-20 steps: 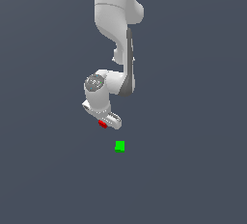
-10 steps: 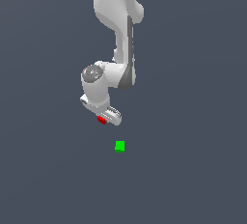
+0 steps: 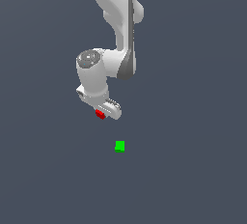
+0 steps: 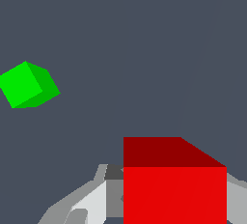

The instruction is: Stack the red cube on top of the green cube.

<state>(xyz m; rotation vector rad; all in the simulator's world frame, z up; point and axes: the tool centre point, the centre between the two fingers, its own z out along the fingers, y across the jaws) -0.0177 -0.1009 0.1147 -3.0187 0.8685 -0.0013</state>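
The red cube (image 3: pixel 100 114) is held between the fingers of my white gripper (image 3: pixel 102 113), lifted off the dark grey floor. In the wrist view the red cube (image 4: pixel 174 184) fills the space between the grey fingers (image 4: pixel 87 201). The green cube (image 3: pixel 120 146) sits alone on the floor, below and towards the exterior view's right of the gripper, apart from it. It also shows in the wrist view (image 4: pixel 28 84), off to one side of the held cube.
The white arm (image 3: pixel 118 20) comes down from the top of the exterior view. The floor (image 3: pixel 193 170) is a plain dark grey surface with nothing else on it.
The gripper has risen with the red cube in it and its wrist has turned a little. The green cube has not moved.
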